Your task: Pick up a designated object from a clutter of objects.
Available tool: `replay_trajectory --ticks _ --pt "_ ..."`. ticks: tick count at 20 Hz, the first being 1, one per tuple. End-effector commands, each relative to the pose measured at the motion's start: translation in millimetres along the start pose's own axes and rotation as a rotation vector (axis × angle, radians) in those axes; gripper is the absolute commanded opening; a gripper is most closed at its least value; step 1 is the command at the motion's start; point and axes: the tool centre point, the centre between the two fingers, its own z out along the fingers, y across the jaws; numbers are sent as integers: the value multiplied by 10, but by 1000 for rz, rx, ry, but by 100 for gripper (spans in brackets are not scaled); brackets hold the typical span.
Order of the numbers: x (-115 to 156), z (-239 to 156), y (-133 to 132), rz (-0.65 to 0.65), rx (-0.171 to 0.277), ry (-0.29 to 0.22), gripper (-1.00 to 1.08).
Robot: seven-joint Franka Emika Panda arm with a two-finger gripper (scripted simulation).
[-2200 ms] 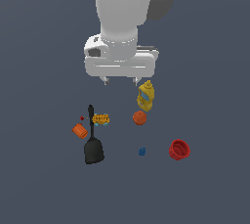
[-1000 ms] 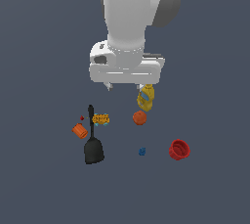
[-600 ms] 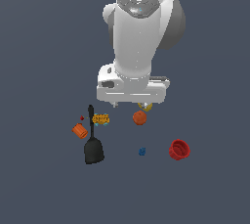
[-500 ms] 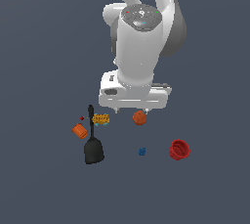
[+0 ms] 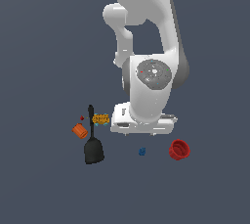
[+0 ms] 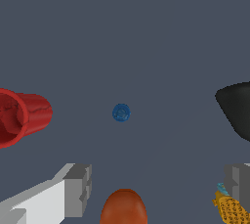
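Note:
The designated object, a tiny dark-blue knobbly piece point(image 5: 142, 151), lies alone on the floor between the black spatula point(image 5: 93, 145) and the red cup point(image 5: 178, 149). In the wrist view the blue piece point(image 6: 121, 113) sits ahead of my gripper point(image 6: 158, 186), apart from it. The gripper is open and empty, its fingers point(image 6: 78, 189) spread wide with the orange ball point(image 6: 123, 207) on the floor well below them. In the exterior view my hand point(image 5: 141, 123) hangs well above the floor, behind the blue piece. The arm hides the yellow bottle and the orange ball there.
The orange cylinder point(image 5: 79, 131), the red speck point(image 5: 82, 118) and the yellow-orange bit point(image 5: 100, 119) lie on the exterior view's left by the spatula handle. The wrist view shows the red cup point(image 6: 19, 116), the spatula blade point(image 6: 237, 110) and the yellow-orange bit point(image 6: 229, 209).
The arm has come down and forward over the clutter. Its hand is still high above the objects, covering the yellow bottle and orange ball that showed earlier. The objects have not moved.

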Motion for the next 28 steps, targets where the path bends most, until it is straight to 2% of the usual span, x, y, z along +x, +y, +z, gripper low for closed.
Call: replay_trajectory --ticks 1,11,20,28 --pt "79 186 -72 0 3 1 100" --pt "215 632 -237 -1 10 -1 100" --pt "217 728 -249 -1 11 -2 100" --pt "209 1113 -255 -1 11 -1 100"
